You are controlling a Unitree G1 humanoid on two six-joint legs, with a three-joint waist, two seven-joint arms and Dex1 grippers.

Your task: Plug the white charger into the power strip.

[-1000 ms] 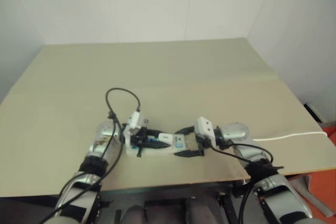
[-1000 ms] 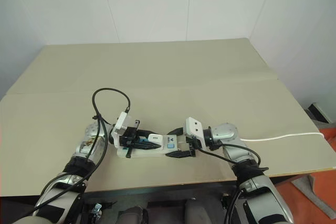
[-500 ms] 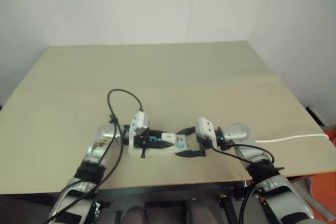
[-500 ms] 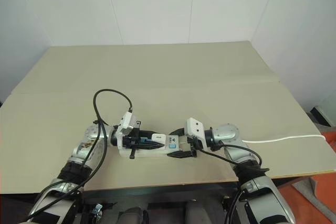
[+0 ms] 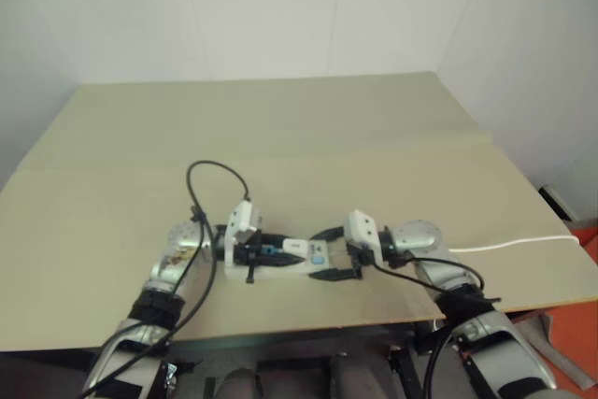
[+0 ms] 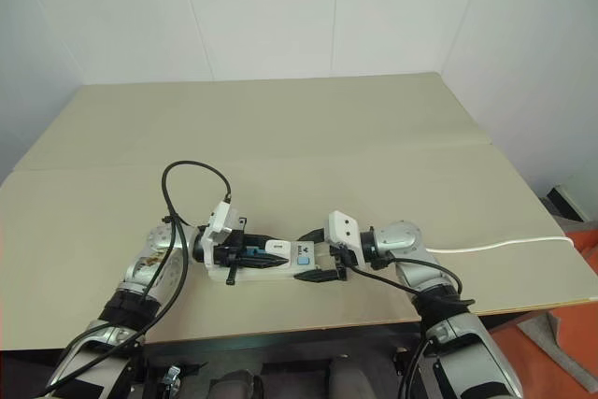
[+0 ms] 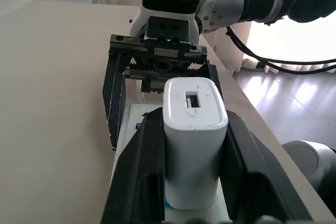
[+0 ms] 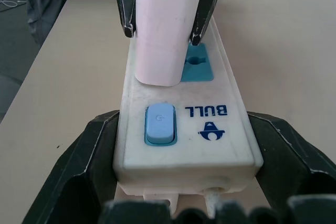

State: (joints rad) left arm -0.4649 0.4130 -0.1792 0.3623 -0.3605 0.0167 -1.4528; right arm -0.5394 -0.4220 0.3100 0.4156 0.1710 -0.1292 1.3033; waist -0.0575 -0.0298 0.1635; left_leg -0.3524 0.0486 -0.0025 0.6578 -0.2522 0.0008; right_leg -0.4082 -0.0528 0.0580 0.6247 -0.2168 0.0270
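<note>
Beige surface (image 6: 374, 128) is carrying the power strip (image 8: 220, 129) near its front edge; the white charger (image 7: 191, 129) is standing on a blue socket, clamped by the left claw (image 7: 191, 145), while the right claw (image 8: 184, 182) is gripping the switch end to steady it; wide room is lying behind

the strip (image 8: 184, 124) has the word "bull" on it in blue letters, next to its blue switch (image 8: 159, 124). the word reads upside down in the right wrist view. a small blue picture, like a bull's head, sits just beside the word. no other words or numbers can be read.
</note>
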